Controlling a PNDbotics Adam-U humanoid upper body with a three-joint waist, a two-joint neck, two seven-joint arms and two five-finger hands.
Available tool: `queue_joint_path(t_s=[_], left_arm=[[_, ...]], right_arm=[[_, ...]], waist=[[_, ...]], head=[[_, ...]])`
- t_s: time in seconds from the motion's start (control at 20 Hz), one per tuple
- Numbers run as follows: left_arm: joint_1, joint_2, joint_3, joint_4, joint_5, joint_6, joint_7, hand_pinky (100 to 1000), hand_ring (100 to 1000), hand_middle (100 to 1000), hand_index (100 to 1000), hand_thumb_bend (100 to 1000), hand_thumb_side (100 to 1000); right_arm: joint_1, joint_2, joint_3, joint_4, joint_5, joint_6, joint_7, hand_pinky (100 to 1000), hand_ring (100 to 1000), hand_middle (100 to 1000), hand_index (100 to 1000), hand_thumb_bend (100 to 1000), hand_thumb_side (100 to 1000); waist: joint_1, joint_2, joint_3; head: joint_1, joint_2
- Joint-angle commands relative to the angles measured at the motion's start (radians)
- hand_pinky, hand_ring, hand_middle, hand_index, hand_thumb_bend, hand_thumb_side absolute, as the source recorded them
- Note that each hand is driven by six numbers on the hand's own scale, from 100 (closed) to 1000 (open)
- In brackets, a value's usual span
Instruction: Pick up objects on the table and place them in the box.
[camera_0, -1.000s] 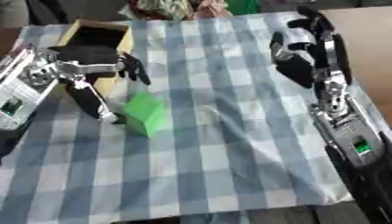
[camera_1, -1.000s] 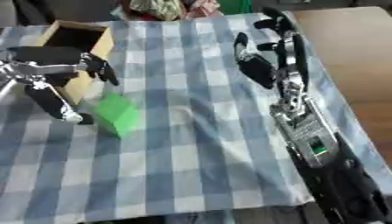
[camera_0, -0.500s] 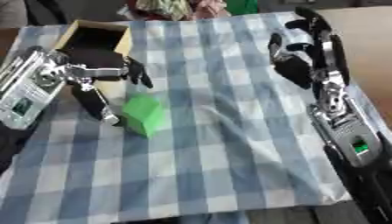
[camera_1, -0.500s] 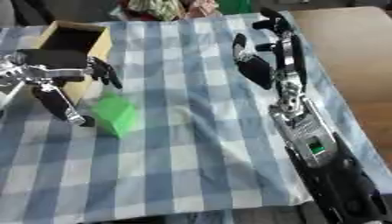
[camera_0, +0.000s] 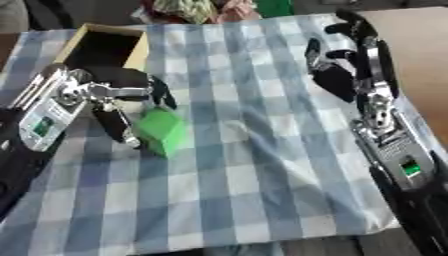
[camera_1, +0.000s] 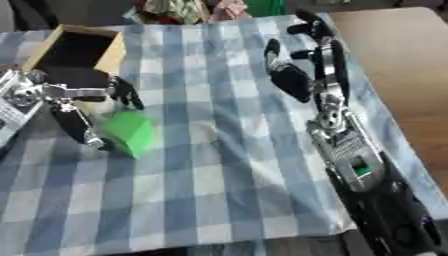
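Block (camera_0: 164, 132) sits green on the checked cloth (camera_0: 262, 165), just in front of the box (camera_0: 103, 50) and slightly to its right, so you only have a short carry to make. Your left hand (camera_0: 118, 107) brackets the block from the left: fingers spread wide, one reaching down along its near-left side and another arching over its far corner, but nothing is closed round it yet and I cannot tell whether they touch. That spread looks like a set-up for a pinch across the block. In front of the block the cloth lies bare out to its near edge, giving you room to adjust. Beyond it the box stands open-topped, its near wall the lip to clear. Your right hand (camera_1: 302, 65) hangs open well right of the box, out of the path.
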Motion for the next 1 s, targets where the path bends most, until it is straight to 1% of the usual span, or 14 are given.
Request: queue_joint_path(t_s=[0.05,0.15,0.3,0.35,0.4,0.45,0.5,0.55,0.7,0.9,0.95,1.0], left_arm=[[-0.016,-0.003,0.016,0.015,-0.027,-0.012,0.015,776,786,775,854,529,127],[-0.014,-0.011,0.016,0.032,-0.04,-0.018,0.02,771,772,752,848,519,128],[-0.012,-0.02,0.016,0.05,-0.056,-0.028,0.029,765,748,693,829,507,130],[-0.012,-0.021,0.017,0.053,-0.059,-0.031,0.033,757,719,627,805,480,133],[-0.012,-0.021,0.018,0.054,-0.061,-0.034,0.039,750,699,588,781,454,135],[-0.012,-0.02,0.02,0.054,-0.061,-0.036,0.043,745,686,557,758,433,137],[-0.012,-0.017,0.022,0.051,-0.059,-0.037,0.047,744,684,551,753,430,137],[-0.013,-0.012,0.026,0.045,-0.056,-0.036,0.051,737,666,519,726,414,139],[-0.02,0.012,0.037,0.008,-0.032,-0.032,0.057,734,657,508,715,411,139],[-0.033,0.067,0.056,-0.069,0.011,-0.015,0.058,739,658,510,715,410,141],[-0.035,0.085,0.066,-0.088,0.022,-0.006,0.06,739,658,515,717,312,133],[-0.036,0.101,0.076,-0.103,0.031,0.005,0.063,740,659,514,716,411,141]], right_arm=[[-0.015,-0.008,-0.002,-0.01,-0.003,-0.003,0.002,659,931,690,895,172,105],[-0.016,-0.007,-0.001,-0.01,-0.003,-0.004,0.002,659,931,690,895,168,106],[-0.016,-0.007,-0.001,-0.008,-0.003,-0.005,0.002,659,931,690,895,168,106],[-0.016,-0.007,-0.001,-0.008,-0.003,-0.005,0.002,659,931,690,895,168,106],[-0.016,-0.007,-0.001,-0.008,-0.003,-0.005,0.001,658,931,690,895,167,107],[-0.016,-0.007,-0.001,-0.008,-0.003,-0.005,0.001,658,931,690,895,167,107],[-0.016,-0.007,-0.002,-0.008,-0.003,-0.005,0.001,658,931,690,895,167,107],[-0.015,-0.007,-0.002,-0.007,-0.003,-0.005,0.001,659,931,690,895,166,107],[-0.014,-0.008,-0.002,-0.006,-0.003,-0.005,0.001,659,932,690,895,164,109],[-0.011,-0.011,-0.002,-0.004,-0.003,-0.005,0.001,659,932,689,895,163,109],[-0.01,-0.012,-0.002,-0.003,-0.002,-0.005,0.001,659,932,689,895,167,111],[-0.01,-0.012,-0.002,-0.003,-0.002,-0.006,0.001,659,932,689,895,163,109]], waist=[[0.001,-0.017,-0.001],[0.002,-0.016,-0.002],[0.002,-0.015,-0.003],[0.002,-0.015,-0.003],[0.002,-0.015,-0.003],[0.002,-0.015,-0.003],[0.002,-0.015,-0.003],[0.002,-0.016,-0.003],[0.004,-0.017,-0.001],[0.007,-0.021,0.003],[0.009,-0.022,0.004],[0.01,-0.023,0.005]], head=[[0.0,-0.001],[-0.001,-0.001],[-0.001,-0.001],[-0.001,-0.001],[-0.001,-0.001],[-0.001,-0.001],[-0.001,-0.001],[-0.002,-0.001],[-0.003,-0.001],[-0.004,-0.001],[-0.004,-0.002],[-0.005,-0.002]])
